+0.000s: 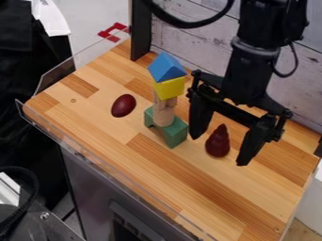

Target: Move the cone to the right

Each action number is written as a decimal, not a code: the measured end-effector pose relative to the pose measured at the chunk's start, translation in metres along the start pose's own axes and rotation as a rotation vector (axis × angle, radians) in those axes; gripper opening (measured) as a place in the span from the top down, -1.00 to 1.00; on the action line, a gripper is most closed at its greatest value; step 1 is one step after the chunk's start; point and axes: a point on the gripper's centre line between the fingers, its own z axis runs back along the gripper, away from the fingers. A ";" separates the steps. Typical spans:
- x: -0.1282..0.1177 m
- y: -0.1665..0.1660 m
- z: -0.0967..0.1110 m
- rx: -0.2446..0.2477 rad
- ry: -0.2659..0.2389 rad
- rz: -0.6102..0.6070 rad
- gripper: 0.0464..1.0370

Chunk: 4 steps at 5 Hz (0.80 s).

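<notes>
We have gripper (219,150) over view-R part of wood tabletop (141,164), jaws wide apart. Dark red cone (217,145) upright on tabletop, btwn jaws as we see it; can't confirm depth. View-L of cone we see a stack: green block (173,134) at base, wood pcs (165,114), yellow block (170,88), blue triangular block (166,68) on top. Red egg-shaped pc (123,105) further L.

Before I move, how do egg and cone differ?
The egg is rounded; the cone tapers in bulges to a tip. The egg lies on its side; the cone stands upright. The egg is outside the pincer; the cone shows between its open fingers. Both are dark red.
</notes>
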 end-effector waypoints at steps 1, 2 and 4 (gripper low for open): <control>-0.001 0.001 -0.007 0.007 0.025 0.005 -0.92; 0.006 0.004 -0.001 0.004 0.000 -0.007 -0.92; 0.026 0.005 0.005 0.019 -0.028 -0.053 -0.92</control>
